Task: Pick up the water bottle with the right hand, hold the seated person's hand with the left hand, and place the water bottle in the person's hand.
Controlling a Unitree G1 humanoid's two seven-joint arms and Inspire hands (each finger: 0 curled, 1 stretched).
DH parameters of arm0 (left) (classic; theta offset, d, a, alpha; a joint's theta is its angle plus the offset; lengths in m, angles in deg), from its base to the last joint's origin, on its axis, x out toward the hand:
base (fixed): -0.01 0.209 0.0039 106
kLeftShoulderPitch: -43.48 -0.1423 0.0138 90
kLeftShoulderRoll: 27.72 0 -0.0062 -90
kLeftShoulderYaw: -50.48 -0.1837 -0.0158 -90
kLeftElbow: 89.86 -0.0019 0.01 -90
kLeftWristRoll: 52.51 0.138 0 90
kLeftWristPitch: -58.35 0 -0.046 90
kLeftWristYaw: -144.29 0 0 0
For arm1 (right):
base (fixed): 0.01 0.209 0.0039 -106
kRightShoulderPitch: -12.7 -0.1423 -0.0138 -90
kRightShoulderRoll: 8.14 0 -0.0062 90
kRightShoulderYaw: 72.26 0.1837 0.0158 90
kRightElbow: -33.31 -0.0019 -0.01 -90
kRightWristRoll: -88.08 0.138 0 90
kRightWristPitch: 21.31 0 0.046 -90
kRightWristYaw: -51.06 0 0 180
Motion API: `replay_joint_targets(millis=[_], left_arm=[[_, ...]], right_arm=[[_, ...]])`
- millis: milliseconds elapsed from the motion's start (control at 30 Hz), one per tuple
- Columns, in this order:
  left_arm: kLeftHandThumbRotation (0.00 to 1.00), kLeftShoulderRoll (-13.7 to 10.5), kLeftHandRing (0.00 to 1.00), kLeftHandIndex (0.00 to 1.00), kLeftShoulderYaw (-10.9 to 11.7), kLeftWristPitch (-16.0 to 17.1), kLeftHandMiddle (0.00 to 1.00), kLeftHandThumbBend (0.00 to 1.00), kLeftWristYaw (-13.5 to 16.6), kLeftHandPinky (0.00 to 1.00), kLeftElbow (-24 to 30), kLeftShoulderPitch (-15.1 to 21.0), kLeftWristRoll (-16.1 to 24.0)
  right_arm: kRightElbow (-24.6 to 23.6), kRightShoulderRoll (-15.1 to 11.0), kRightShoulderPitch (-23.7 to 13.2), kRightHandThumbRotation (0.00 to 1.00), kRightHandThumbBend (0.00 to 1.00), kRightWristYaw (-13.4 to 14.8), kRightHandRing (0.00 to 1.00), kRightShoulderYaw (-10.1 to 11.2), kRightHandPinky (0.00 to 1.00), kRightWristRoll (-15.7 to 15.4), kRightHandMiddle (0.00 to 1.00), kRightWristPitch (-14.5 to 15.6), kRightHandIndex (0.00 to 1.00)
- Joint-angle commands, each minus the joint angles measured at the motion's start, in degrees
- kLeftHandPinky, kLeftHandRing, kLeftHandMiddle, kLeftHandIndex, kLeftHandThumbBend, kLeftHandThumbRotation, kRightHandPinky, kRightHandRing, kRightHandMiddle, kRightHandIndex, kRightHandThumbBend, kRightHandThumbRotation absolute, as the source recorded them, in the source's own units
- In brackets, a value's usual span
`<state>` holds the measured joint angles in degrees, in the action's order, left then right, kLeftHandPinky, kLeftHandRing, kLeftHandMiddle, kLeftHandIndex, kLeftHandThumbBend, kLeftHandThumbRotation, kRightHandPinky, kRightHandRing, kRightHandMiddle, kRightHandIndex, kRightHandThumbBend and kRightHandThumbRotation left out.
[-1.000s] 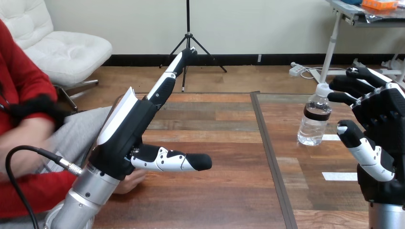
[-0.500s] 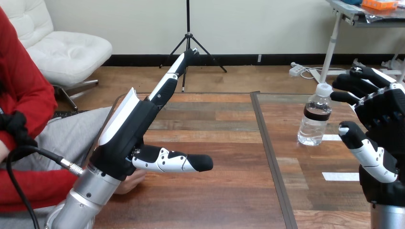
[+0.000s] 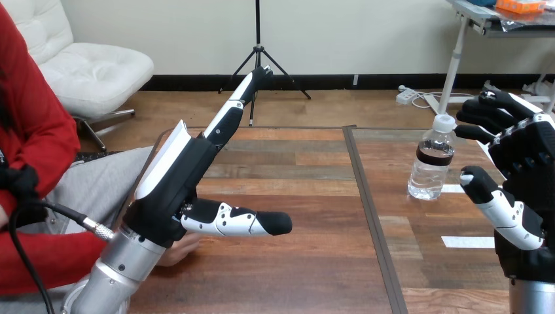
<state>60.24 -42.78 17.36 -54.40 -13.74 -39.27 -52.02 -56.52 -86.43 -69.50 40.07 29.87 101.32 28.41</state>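
The right hand (image 3: 527, 163) is held upright at the table's right side, palm turned toward the bottle. Its fingers are loosely bent and the thumb is spread below them. Nothing is grasped, so the hand is recorded as released.

Just off the fingertips, on the thumb side, the water bottle (image 3: 432, 160) is seen standing upright on the wooden table (image 3: 294, 275), cap on. A narrow gap appears to be left between the fingertips and the cap, though contact cannot be ruled out from this angle. The bottle's base is set against a white tape mark (image 3: 453, 188). A second tape mark (image 3: 466, 241) is noted nearer the wrist, below the thumb.

The left hand (image 3: 171, 186) is held edge-up over the table's left part, well apart from the bottle. Its fingers are stretched straight, pointing away from the robot, and the thumb is extended sideways toward the table's middle. Nothing is held, so this hand is also recorded as released.

Beneath its wrist, the person's hand (image 3: 182, 247) is seen on the table, mostly hidden by the forearm. Whether the two touch cannot be told.
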Motion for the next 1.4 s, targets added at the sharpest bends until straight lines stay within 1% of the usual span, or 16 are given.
replay_joint_targets(millis=[0,167,467,600,667,867,967,1133,1367], left_arm=[[0.56,0.2,1.0,1.0,0.6,-0.2,1.0,1.0,0.5,1.0,0.7,2.7,-0.1],[0.56,0.2,1.0,1.0,0.6,-0.5,1.0,1.0,0.5,1.0,0.8,2.6,-0.1],[0.56,0.2,1.0,1.0,0.8,-0.7,1.0,1.0,0.8,1.0,1.0,2.4,0.5],[0.56,0.1,1.0,1.0,0.7,-0.7,1.0,1.0,0.6,1.0,1.1,2.3,0.3],[0.56,0.1,1.0,1.0,0.7,-0.7,1.0,1.0,0.6,1.0,1.1,2.3,0.2],[0.55,0.1,1.0,1.0,0.7,-0.5,1.0,1.0,0.4,1.0,1.1,2.3,-0.1],[0.55,0.2,1.0,1.0,0.6,-0.3,1.0,1.0,0.4,1.0,0.9,2.4,-0.4],[0.54,0.3,1.0,1.0,0.8,0.1,1.0,1.0,0.8,1.0,0.8,2.4,0.0],[0.55,0.4,1.0,1.0,0.9,0.2,1.0,1.0,0.9,1.0,0.6,2.4,0.1]], right_arm=[[-1.0,-0.4,-3.3,0.46,1.0,1.1,0.72,0.6,0.68,-1.0,0.71,-0.4,0.72],[-0.6,-0.4,-3.8,0.46,1.0,2.4,0.73,0.9,0.69,-2.0,0.72,-0.2,0.73],[0.5,-0.1,-5.2,0.46,1.0,6.6,0.77,1.5,0.7,-5.3,0.75,1.6,0.75],[2.5,-0.5,-6.6,0.47,1.0,9.1,0.78,2.3,0.71,-8.1,0.78,1.9,0.78],[3.5,-0.7,-7.1,0.49,1.0,9.9,0.79,2.5,0.72,-8.9,0.79,1.8,0.79],[7.3,-1.8,-9.2,0.5,1.0,10.2,0.84,2.8,0.77,-8.5,0.84,1.5,0.84],[9.0,-2.3,-10.1,0.5,1.0,10.5,0.85,3.0,0.78,-8.9,0.85,1.3,0.86],[10.9,-3.0,-11.4,0.51,1.0,12.2,0.86,3.4,0.8,-11.0,0.85,2.3,0.88],[13.1,-3.9,-12.9,0.51,1.0,13.2,0.87,3.5,0.83,-11.8,0.85,3.2,0.88]])
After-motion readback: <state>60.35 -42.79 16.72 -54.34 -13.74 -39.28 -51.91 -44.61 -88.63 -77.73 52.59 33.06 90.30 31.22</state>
